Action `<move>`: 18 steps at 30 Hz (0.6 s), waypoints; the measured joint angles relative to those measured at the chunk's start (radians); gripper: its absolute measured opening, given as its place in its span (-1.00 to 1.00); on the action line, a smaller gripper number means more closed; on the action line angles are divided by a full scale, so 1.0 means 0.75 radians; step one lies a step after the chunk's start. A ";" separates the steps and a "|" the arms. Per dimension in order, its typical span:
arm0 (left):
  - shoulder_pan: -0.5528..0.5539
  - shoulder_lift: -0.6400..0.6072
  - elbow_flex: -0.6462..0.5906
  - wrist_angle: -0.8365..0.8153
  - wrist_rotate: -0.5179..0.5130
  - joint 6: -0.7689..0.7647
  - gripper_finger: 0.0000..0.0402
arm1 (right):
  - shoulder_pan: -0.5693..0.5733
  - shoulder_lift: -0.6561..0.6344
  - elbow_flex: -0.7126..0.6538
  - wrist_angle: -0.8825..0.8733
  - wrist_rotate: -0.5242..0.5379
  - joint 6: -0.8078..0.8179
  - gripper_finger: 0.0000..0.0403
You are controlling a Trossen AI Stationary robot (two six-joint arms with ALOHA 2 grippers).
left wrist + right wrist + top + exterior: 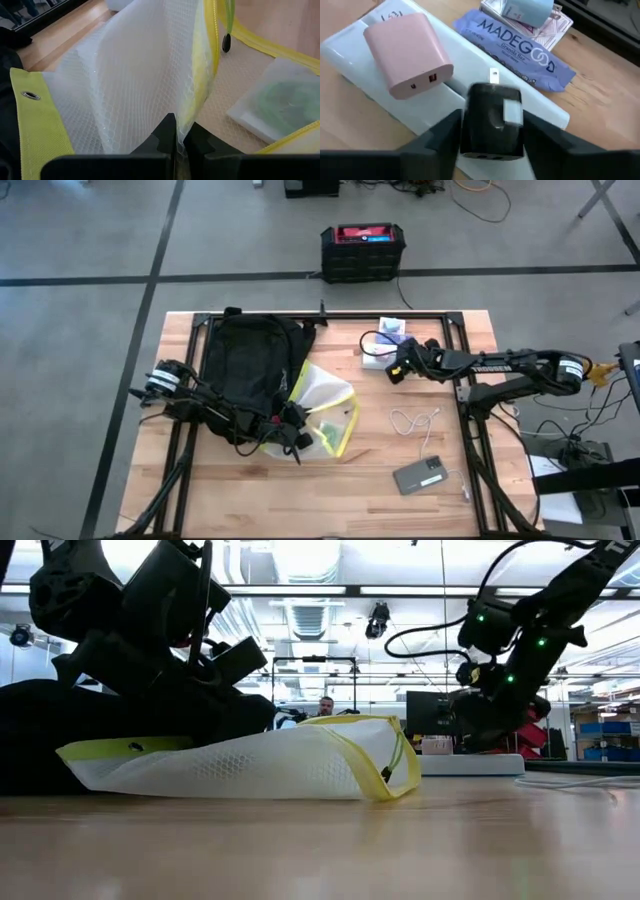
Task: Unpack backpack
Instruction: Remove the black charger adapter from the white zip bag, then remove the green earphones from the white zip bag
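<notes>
The backpack point(243, 358) lies near the bench's far left corner. The left claw point(178, 135) is closed on the mesh pouch point(322, 412) beside it. The right claw point(492, 131) grips a black charger block point(492, 119) above the pale flat case point(465, 85) near the far edge.

Risk: thin mesh may slip from the pinch; the block, if released high, could strike the pink charger point(406, 51).

Only the right wrist view shows the granola bar wrapper point(515, 47) close up; the high view alone shows the white cable point(412, 421) and phone point(421, 474).

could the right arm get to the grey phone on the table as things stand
Probably yes, but not straight away. The phone lies bare on the wood on the right arm's side, nothing on it. However, the right gripper is shut on a black charger, which it must set down first.
</notes>
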 joint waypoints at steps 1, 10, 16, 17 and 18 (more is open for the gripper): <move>0.000 0.000 0.000 0.000 0.000 0.000 -1.00 | 0.000 -0.002 0.004 0.000 0.000 -0.003 0.10; -0.001 -0.001 0.000 -0.006 0.001 0.003 -1.00 | 0.079 -0.059 0.172 -0.184 -0.008 -0.114 0.59; -0.020 -0.005 0.006 -0.007 0.030 0.130 -1.00 | 0.462 -0.095 0.197 0.087 -0.287 -0.287 0.55; -0.026 -0.005 0.010 -0.007 0.033 0.147 -1.00 | 0.550 -0.076 0.191 0.168 -0.319 -0.310 0.52; -0.031 -0.005 0.014 -0.005 0.035 0.159 -1.00 | 0.644 -0.049 0.186 0.239 -0.328 -0.316 0.50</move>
